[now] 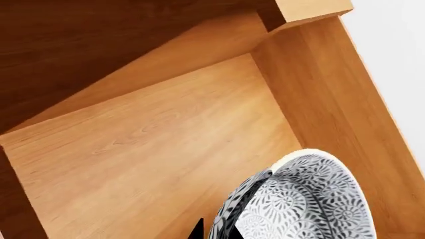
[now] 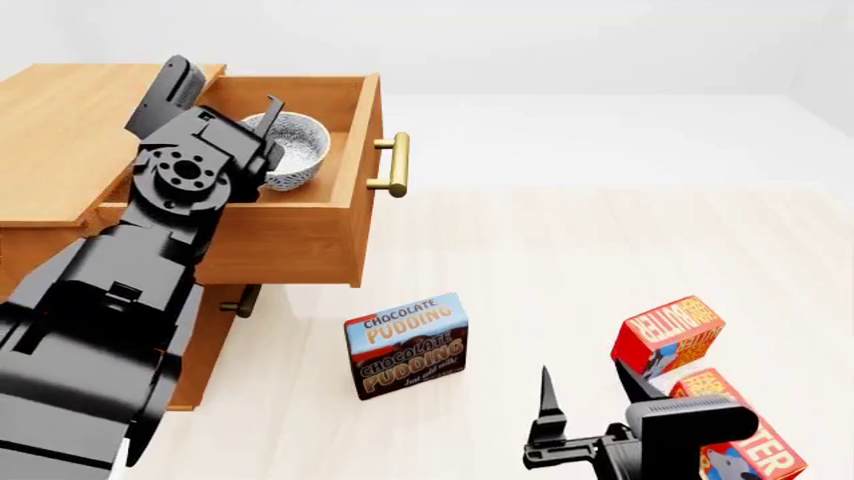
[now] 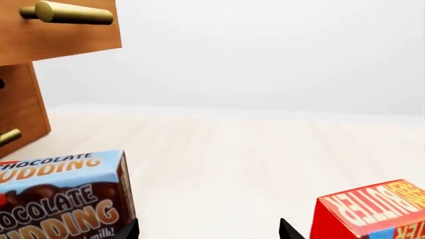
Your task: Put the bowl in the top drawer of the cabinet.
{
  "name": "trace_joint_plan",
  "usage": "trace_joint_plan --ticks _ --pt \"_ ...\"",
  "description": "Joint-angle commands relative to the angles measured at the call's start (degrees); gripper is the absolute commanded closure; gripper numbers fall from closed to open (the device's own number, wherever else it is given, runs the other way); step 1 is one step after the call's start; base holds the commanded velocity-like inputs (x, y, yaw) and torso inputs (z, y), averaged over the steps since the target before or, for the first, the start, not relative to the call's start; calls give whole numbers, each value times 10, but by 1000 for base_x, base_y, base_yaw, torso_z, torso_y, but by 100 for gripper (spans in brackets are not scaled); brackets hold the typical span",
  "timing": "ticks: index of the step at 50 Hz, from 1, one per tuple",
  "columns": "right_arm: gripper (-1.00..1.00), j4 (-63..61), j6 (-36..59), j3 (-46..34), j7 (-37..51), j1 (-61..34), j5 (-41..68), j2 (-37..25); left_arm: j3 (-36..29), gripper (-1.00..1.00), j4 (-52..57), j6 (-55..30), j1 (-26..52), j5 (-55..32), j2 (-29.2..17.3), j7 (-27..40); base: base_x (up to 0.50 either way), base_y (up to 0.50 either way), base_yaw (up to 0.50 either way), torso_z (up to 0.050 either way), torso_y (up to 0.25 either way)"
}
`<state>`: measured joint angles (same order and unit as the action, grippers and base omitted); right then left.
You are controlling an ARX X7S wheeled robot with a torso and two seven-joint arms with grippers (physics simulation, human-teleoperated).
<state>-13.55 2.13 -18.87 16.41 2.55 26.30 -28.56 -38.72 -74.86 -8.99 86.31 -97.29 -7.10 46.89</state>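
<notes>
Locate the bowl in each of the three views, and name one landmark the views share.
Head view: the bowl sits inside the open top drawer, upper left, at the left gripper.
Left wrist view: bowl at lower right, over the drawer floor.
Right wrist view: not in it.
Shared landmark: the top drawer; its brass handle shows in the right wrist view.

Top drawer (image 2: 300,215) stood pulled out, open from above; the bowl (image 2: 287,150) and left gripper (image 2: 267,135) took up its handle-side portion, leaving bare drawer floor toward the cabinet (image 2: 60,110). On the floor (image 2: 601,240), the pudding box (image 2: 407,345) and the red butter boxes (image 2: 667,340) stood well apart, with an open lane between them. The right gripper (image 2: 550,420) sat low in that lane.
</notes>
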Motion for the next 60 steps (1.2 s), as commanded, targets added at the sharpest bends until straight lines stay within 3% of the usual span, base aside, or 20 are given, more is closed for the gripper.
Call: trace_joint_plan --ticks 1,2,3,18,31,60 --pt "-100 10 -7 0 -2 3 1 1 -13 100 0 3 -2 -5 2 8 0 0 0 0 0" --pt "-100 10 -7 0 -2 2 1 1 -14 100 0 2 -1 -6 2 8 0 0 0 0 0" --pt "-100 10 -6 0 -2 2 1 2 -15 -100 0 2 -1 -7 2 8 0 0 0 0 0" --pt "-100 5 -5 0 1 4 3 -1 -25 -100 9 8 2 -11 -5 17 0 0 0 0 0" --pt "-100 2 -7 2 2 6 4 -4 -20 -100 135 16 -29 -12 -46 78 0 0 0 0 0" --pt "-100 15 -35 6 -6 22 7 -5 7 -100 427 12 -60 -24 -133 129 0 0 0 0 0"
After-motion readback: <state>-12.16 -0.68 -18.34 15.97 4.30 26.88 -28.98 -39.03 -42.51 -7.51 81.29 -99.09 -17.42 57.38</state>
